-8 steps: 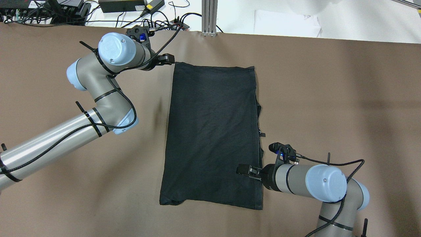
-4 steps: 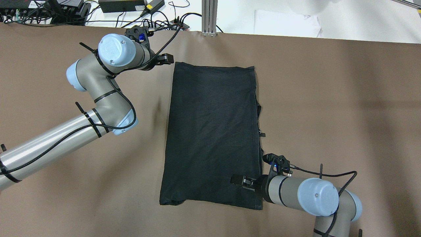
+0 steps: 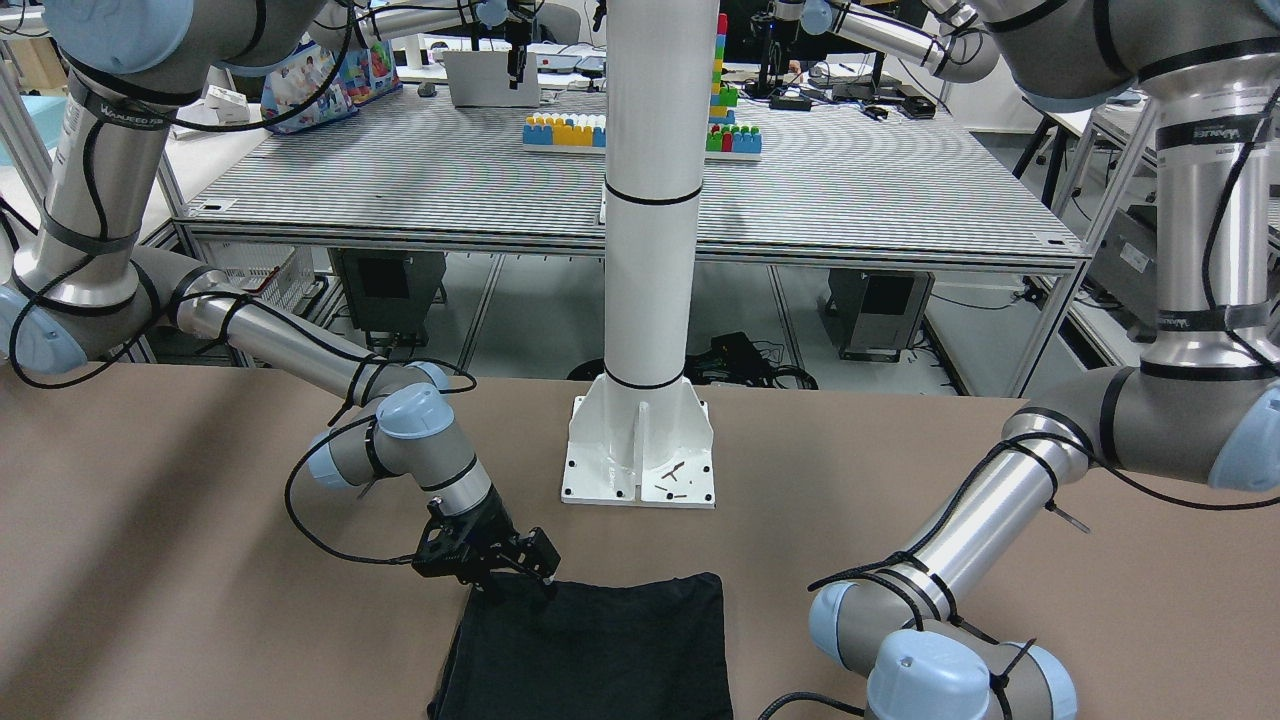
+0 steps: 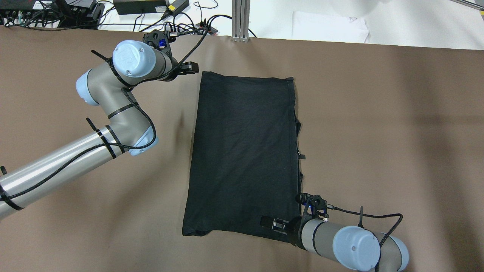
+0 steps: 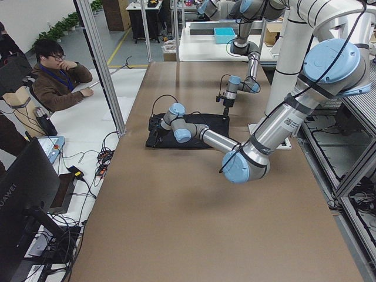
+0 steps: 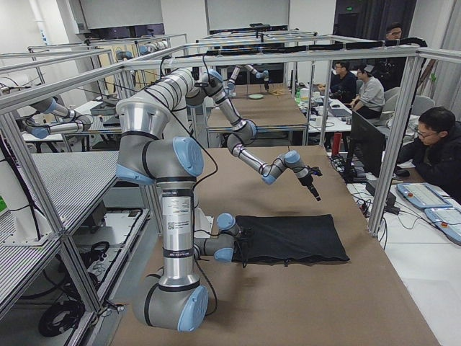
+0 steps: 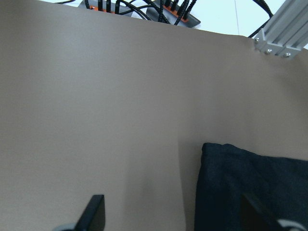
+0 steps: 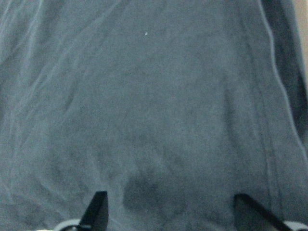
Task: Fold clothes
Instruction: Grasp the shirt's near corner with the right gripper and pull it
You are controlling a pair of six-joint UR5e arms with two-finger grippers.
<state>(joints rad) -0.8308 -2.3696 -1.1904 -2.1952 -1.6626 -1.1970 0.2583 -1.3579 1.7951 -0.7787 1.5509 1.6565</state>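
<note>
Right end effector (image 4: 266,223), w/ jaws apart, sits over near-right corner of black garment (image 4: 244,151), left end effector (image 4: 194,68) also apart just off far-left corner; it's flat mid tabletop (image 4: 378,132), I reckon lengthwise fold's done, cross fold left, nothing gripped yet

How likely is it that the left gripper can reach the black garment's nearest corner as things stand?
Probably yes: the left gripper hangs open close to that corner of the black garment, with only bare table between them.
</note>
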